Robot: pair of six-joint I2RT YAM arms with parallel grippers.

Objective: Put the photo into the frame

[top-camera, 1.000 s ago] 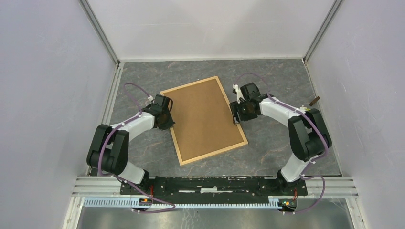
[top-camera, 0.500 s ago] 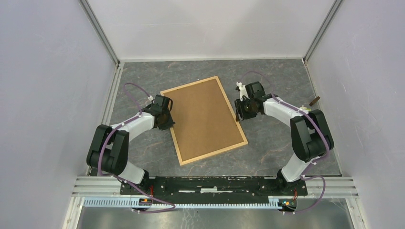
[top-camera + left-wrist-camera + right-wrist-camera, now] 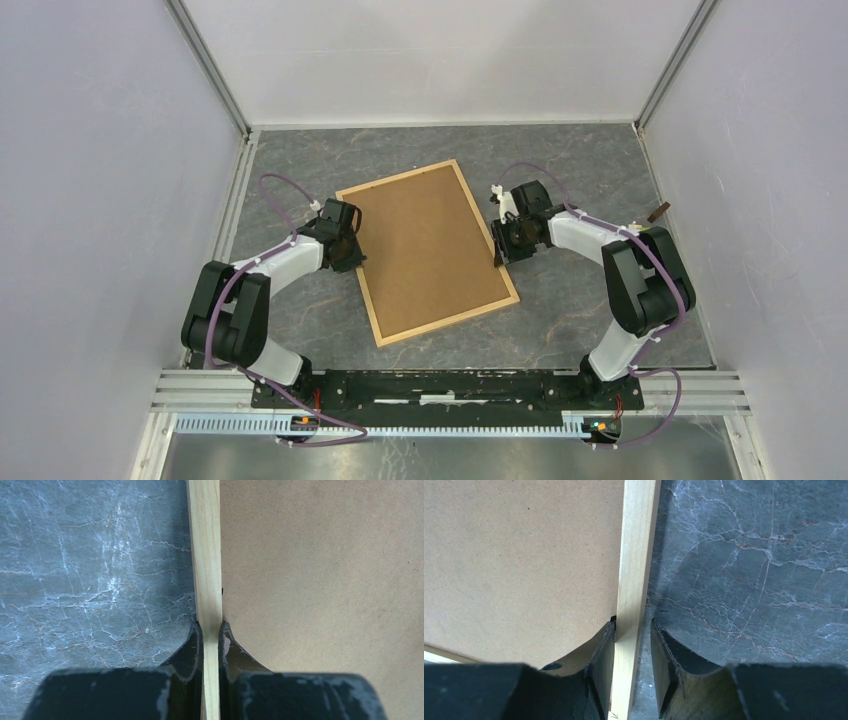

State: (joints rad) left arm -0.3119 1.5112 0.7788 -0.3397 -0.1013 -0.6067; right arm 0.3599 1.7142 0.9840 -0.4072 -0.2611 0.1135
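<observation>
Black fingertips (image 3: 194,639) of the left jaws press flat against both faces of one thin rail of the frame (image 3: 206,555), one on the table side and one on the inner side. No gap shows on either face, so these jaws are clamped on the light wooden rail. The right jaws straddle the opposite long rail. Their inner fingertip (image 3: 607,639) touches the wood where it meets the backing board (image 3: 524,555), while the outer one stands just off the rail with a dark strip of table showing between. These jaws are partly open and grip nothing.

The backing board fills the frame, plain brown side up, lying inside the rails. Whether the photo lies beneath it cannot be told.

The frame lies flat near the middle of the grey marbled table (image 3: 580,300), skewed so that its far end swings somewhat to the left. The left arm (image 3: 290,258) reaches in from the left to about the middle of the left long rail. The right arm (image 3: 585,232) comes in from the right to the right long rail, a little past its middle. Purple cables loop over both arms. A small brown thing (image 3: 657,212) lies by the right wall, well apart from the frame.
</observation>
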